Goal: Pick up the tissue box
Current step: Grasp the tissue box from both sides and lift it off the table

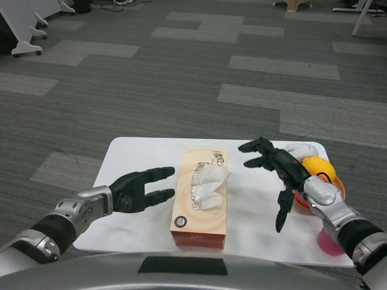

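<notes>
A peach-coloured tissue box (201, 199) with a white tissue sticking out of its top lies lengthwise in the middle of the white table (139, 157). My left hand (140, 190) hovers just left of the box with fingers spread, pointing at its side and holding nothing. My right hand (277, 171) is on the box's right, a short gap away, fingers apart and empty, its thumb pointing down.
Behind my right hand an orange bowl (334, 184) holds a yellow-orange fruit and a red one, with something white behind the bowl. A pink cup (329, 240) stands at the table's right front corner, under my right forearm. Grey carpet lies beyond the table.
</notes>
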Controlling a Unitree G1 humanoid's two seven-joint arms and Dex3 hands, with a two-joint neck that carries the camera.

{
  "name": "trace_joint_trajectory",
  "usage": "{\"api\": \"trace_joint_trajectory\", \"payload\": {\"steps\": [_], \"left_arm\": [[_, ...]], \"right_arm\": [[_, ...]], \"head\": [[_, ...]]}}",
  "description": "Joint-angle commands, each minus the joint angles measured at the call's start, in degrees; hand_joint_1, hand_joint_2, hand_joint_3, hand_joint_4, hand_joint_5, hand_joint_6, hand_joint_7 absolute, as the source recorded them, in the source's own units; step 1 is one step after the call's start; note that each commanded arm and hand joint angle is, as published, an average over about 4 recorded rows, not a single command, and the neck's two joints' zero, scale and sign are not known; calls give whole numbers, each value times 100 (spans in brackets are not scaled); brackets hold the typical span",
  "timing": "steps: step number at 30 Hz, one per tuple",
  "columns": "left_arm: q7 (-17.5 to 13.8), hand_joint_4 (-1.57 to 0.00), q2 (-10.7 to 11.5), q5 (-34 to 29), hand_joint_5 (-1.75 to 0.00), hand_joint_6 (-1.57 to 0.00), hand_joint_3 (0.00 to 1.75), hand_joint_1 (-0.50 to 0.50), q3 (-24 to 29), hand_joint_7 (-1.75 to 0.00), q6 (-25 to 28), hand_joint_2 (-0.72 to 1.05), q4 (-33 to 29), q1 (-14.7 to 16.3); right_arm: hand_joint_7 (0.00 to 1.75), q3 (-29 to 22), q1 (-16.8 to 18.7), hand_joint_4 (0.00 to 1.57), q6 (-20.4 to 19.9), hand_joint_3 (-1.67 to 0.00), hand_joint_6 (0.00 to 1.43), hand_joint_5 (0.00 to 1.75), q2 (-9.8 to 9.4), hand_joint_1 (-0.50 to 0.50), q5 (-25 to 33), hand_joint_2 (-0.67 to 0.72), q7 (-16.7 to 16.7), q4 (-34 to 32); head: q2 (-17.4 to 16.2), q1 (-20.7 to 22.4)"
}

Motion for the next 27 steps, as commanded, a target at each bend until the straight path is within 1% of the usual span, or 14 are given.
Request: {"api": "trace_joint_trajectory", "payload": {"steps": [1, 3, 4, 5, 7, 11, 13, 16, 17, 20, 22, 25, 27], "left_arm": [[71, 0, -44, 131, 0, 0, 9, 50, 13, 0, -329, -35, 218, -137], [145, 0, -92, 166, 0, 0, 9, 50, 13, 0, -584, -10, 376, -177], [203, 0, -116, 179, 0, 0, 9, 50, 11, 0, -718, -6, 462, -194], [260, 0, -140, 192, 0, 0, 9, 50, 9, 0, -852, 5, 548, -212], [361, 0, -184, 201, 0, 0, 9, 50, 13, 0, -1050, 18, 680, -229], [541, 0, -228, 192, 0, 0, 9, 50, 18, 0, -1353, 58, 904, -247], [646, 0, -250, 183, 0, 0, 7, 50, 18, 0, -1520, 69, 1009, -256], [776, 0, -259, 183, 0, 0, 7, 50, 9, 0, -1714, 91, 1117, -269], [840, 0, -261, 183, 0, 0, 9, 50, 5, 0, -1815, 98, 1159, -273], [963, 0, -272, 186, 0, 0, 9, 50, -2, 0, -2021, 105, 1229, -280], [1000, 0, -281, 194, 0, 0, 9, 50, -24, 0, -2105, 105, 1257, -291], [1046, 0, -290, 205, 0, 0, 9, 50, -118, 0, -2210, 105, 1315, -331], [1044, 0, -294, 201, 0, 0, 9, 50, -169, 0, -2219, 105, 1334, -355]], "right_arm": [[96, 44, -138, 34, 32, -8, 8, 87, 185, -21, 33, 60, 12, 422], [93, 79, -212, 34, 28, -8, 6, 87, 260, -21, 29, 60, -1, 616], [91, 112, -252, 33, 26, -6, 6, 87, 286, -22, 27, 60, -14, 699], [91, 145, -291, 33, 23, -6, 6, 87, 313, -23, 25, 60, -27, 783], [91, 220, -357, 31, 23, -4, 6, 87, 343, -25, 25, 60, -67, 897], [79, 312, -432, 29, 10, -8, 4, 87, 418, -28, 20, 60, -216, 1007], [75, 356, -463, 25, 6, -8, 2, 85, 449, -29, 16, 60, -313, 1046], [65, 420, -529, 16, 4, -8, 0, 78, 491, -29, 16, 55, -403, 1121], [63, 446, -560, 14, 1, -8, 0, 78, 510, -30, 14, 53, -451, 1163], [59, 499, -619, 9, -3, -8, 0, 73, 546, -33, 7, 53, -561, 1246], [56, 541, -645, 6, -3, -8, 0, 68, 557, -33, 7, 53, -607, 1271], [56, 659, -700, 6, -3, -8, 0, 61, 567, -33, 7, 53, -678, 1312], [54, 732, -711, 6, -3, -8, 0, 61, 567, -33, 7, 53, -686, 1312]], "head": [[1, -4], [1, -18], [-1, -20], [-3, -24], [-8, -24], [-15, -62], [-12, -73], [-13, -84], [-13, -80], [-14, -80], [-14, -80], [-11, -88], [-16, -86]]}}
